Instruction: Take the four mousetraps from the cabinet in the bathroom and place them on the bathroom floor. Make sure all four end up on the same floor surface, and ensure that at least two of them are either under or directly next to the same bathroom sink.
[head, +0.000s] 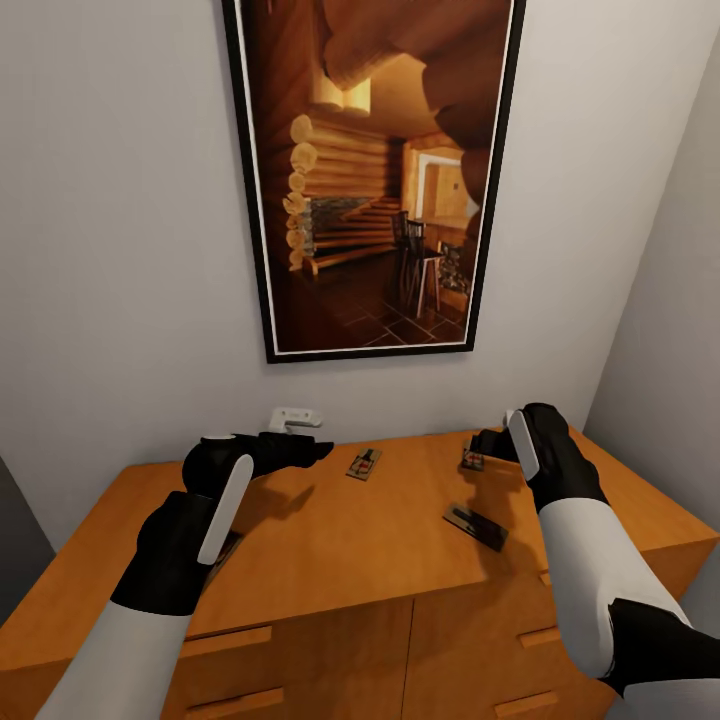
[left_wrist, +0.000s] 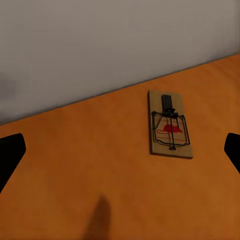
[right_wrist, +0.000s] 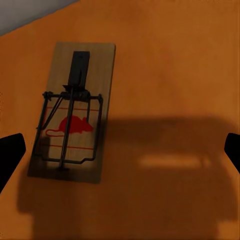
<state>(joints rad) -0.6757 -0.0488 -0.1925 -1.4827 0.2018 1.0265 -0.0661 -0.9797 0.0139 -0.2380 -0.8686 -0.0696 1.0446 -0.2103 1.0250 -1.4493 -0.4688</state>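
The orange-brown cabinet (head: 330, 560) stands against the wall, and mousetraps lie on its top. One mousetrap (head: 364, 463) lies near the back centre, just right of my open left gripper (head: 303, 449); the left wrist view shows this mousetrap (left_wrist: 170, 125) ahead of the open gripper (left_wrist: 120, 155), nearer one fingertip. A second mousetrap (head: 471, 459) lies partly under my open right gripper (head: 490, 445); it appears large in the right wrist view, as a mousetrap (right_wrist: 72, 132) close to one fingertip (right_wrist: 10, 157). A third mousetrap (head: 476, 526) lies nearer the front right.
A large framed picture (head: 375, 170) hangs on the grey wall above the cabinet. A small white fitting (head: 295, 418) sits on the wall just above the cabinet top. A side wall closes in at the right. Drawer handles (head: 230, 640) show on the cabinet front.
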